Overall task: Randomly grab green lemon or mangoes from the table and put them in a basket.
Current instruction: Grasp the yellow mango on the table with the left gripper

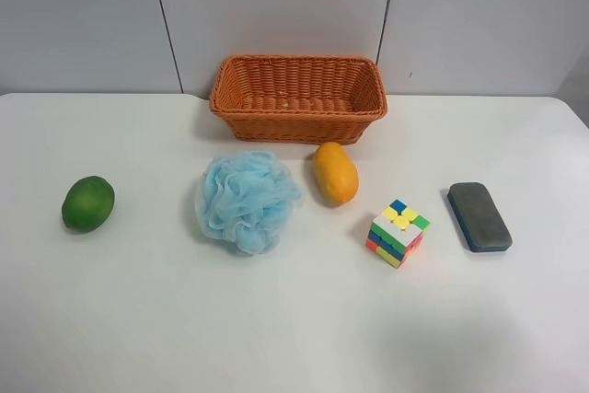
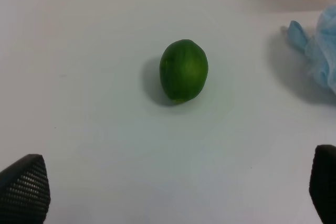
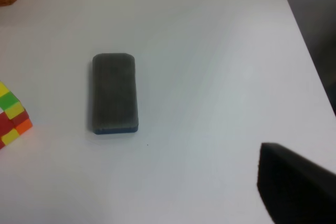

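**Inspector:** State where the fruit lay at inspection.

**Assessor:** The smooth, dark green, round-oval lemon (image 1: pixel 88 203) lay alone on the plain white tabletop (image 1: pixel 184 329). It was at the exterior high view's left, well apart from the rectangular orange-brown wicker basket (image 1: pixel 296 122). The orange-yellow oval mango (image 1: pixel 335 173) lay just in front of the basket, beside a pale blue mesh bath pouf (image 1: pixel 248 200). No fruit showed inside the basket.

**Inspector:** And the grippers?

**Assessor:** The left gripper (image 2: pixel 176 184) faced the lemon. Its two dark textured fingers (image 2: pixel 23 188) were spread wide at the edges of its wrist view, with nothing between them. Of the right gripper (image 3: pixel 294 187) only one dark part showed, near a dark grey oblong block (image 3: pixel 115 93). Its fingers were apart.

**Inspector:** Handling of the lemon?

**Assessor:** In my judgement it was light, firm and not fragile, but its glossy curved skin could slip or roll. I would advise closing across its narrower waist, with fingers either side of the middle and not on the tapered ends.

**Inspector:** The mango?

**Assessor:** Likely similar, being smooth and somewhat longer. It should be taken across the short axis.
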`<state>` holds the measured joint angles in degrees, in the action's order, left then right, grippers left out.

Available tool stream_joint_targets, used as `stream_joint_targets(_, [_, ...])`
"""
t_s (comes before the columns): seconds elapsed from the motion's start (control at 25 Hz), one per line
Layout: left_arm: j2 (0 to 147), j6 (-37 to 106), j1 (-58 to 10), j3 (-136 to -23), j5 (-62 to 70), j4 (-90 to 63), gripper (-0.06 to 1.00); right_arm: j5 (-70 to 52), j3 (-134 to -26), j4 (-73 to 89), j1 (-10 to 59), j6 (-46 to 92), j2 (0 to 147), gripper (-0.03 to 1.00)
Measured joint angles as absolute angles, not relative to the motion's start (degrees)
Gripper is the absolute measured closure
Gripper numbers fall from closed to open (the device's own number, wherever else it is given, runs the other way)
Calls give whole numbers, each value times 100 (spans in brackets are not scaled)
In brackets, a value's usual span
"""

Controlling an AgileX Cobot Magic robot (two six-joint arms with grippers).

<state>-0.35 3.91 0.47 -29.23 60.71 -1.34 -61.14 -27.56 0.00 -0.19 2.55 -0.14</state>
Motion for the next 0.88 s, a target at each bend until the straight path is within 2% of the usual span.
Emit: stream_joint_targets(0.88, [-35, 370, 47, -2923, 6071, -134, -5, -6114, -2756, 0, -19, 255, -14, -2])
